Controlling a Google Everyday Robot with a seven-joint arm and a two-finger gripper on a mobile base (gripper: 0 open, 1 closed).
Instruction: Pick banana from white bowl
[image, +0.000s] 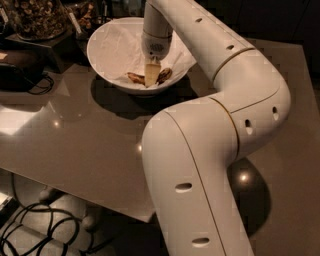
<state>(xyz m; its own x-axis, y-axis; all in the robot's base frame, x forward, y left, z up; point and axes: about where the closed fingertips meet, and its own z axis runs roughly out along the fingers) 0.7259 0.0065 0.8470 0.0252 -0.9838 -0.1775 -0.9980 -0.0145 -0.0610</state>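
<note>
You're seeing the gripper (151, 79) pointing down inside the white bowl (100, 39), approx 11 o'clock on the table (85, 145), covering the banana (134, 77) mid-length. Can't tell if it's gripping. Banana's lying on paper at the bowl's btm.

Folds the white arm (200, 175) into a sharp elbow (255, 95) on the view's right, upper link rising from the near foreground, forearm running back up-left. Points the wrist (156, 37) straight down. Holds the gripper (152, 80) low inside the white bowl (100, 37), tip over the middle of the banana (135, 77).
</note>
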